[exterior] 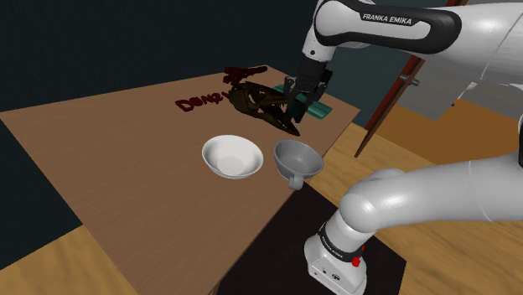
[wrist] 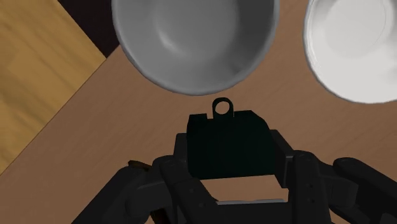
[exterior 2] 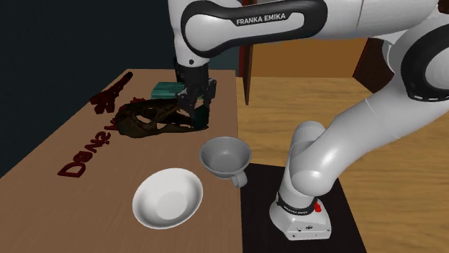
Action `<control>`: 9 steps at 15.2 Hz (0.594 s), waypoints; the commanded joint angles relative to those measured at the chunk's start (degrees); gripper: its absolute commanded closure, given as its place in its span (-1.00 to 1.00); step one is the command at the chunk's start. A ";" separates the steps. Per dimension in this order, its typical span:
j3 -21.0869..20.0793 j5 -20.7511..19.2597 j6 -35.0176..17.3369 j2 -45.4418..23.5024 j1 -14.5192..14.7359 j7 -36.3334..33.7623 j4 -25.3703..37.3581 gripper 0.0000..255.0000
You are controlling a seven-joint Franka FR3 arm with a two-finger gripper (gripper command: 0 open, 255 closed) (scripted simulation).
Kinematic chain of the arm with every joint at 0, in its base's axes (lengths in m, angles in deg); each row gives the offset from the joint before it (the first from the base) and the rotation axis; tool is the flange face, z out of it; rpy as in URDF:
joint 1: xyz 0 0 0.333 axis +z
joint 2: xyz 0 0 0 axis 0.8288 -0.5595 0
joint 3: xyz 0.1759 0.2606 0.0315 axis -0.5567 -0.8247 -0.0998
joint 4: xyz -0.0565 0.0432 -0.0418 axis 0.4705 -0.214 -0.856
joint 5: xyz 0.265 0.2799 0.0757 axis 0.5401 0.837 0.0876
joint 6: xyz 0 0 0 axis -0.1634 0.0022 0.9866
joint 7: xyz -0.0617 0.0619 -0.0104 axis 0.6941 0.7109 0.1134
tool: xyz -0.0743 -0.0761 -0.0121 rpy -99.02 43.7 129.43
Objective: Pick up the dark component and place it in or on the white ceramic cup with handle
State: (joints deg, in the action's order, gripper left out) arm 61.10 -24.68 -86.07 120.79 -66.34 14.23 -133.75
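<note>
Dark component, a near-black block with a small ring on one end, sits low in the middle of the wrist frame between the fingers of the pincer. The pincer is narrowed onto it, both fingers lying against its flanks with no gap showing, so I judge it gripped; whether it has left the table I cannot tell. Its ring end points toward the grey-white cup, which stands near the table's edge at the centre of the shoulder frame, mouth up and handle turned toward the stand. The step in hand looks like the carry. To do it well, rise until the block is higher than the cup's rim, travel until it hangs over the middle of the mouth, then lower it inside before the fingers part. Keep off the handle side, since a nudge could push a cup this close to the edge off the table. Just beside the cup, toward the frame's left, rests a white bowl, which the path should avoid. Farther back, a dark brown tangled object lies right against the pincer and may snag on the way up. Dark red lettering marks the plain brown table beyond it. Around the table are a wooden floor, a black mat under the stand, and dim dark walls.
</note>
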 commanded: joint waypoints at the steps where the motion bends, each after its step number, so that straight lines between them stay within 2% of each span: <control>1: -0.47 0.22 2.35 4.11 0.13 -0.48 -1.77 1.00; 6: -1.90 1.21 9.60 15.39 0.64 -1.87 -5.83 1.00; 9: -2.04 1.33 8.97 16.82 0.70 -2.01 -7.89 1.00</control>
State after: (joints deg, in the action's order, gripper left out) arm 59.20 -23.47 -76.76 137.06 -65.70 12.36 -140.74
